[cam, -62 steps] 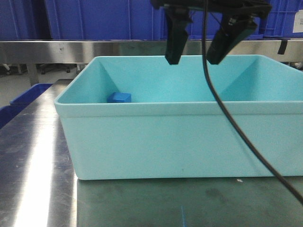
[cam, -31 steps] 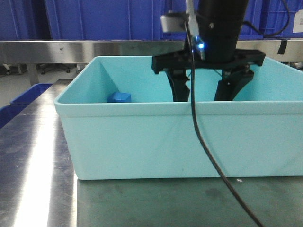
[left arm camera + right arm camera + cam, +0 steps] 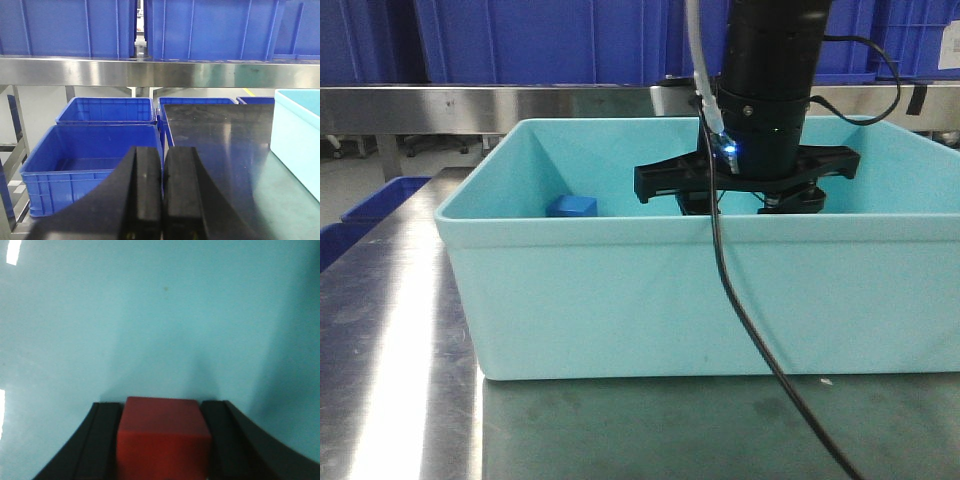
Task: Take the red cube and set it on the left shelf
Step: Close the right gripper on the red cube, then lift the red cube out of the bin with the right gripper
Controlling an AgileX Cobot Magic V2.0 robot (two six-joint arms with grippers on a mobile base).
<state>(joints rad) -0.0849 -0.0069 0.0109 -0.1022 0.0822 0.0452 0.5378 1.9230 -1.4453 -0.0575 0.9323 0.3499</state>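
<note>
The right wrist view alone shows the red cube (image 3: 162,440). It shows at 6 o'clock in that frame against the pale floor of the turquoise tub (image 3: 160,315), between the two black fingers (image 3: 102,440) of the right gripper (image 3: 161,407). A pad lies against the cube's side at 9 o'clock and another at 3 o'clock, with no gap to be seen, so the gripper is clamped on the cube. Whether the cube rests on the floor or is raised off it cannot be told.

The front view hides all of this behind the tub's near wall. There the right arm stands upright inside the tub, its crossbar just above the rim and its fingertips out of sight. That view adds a small blue block (image 3: 571,207) at 9 o'clock from the arm, well apart from it, and a black cable (image 3: 750,340) trailing over the near wall toward 5 o'clock.

The left gripper (image 3: 161,200) shows only in its own wrist view (fingers pressed together, nothing between them). It faces the left shelf (image 3: 150,72), whose steel rail runs across at 12 o'clock under deep-blue crates (image 3: 210,25). More open blue crates (image 3: 90,160) stand below at 9 o'clock. The steel table (image 3: 220,140) and a corner of the tub lie toward 3 o'clock.
</note>
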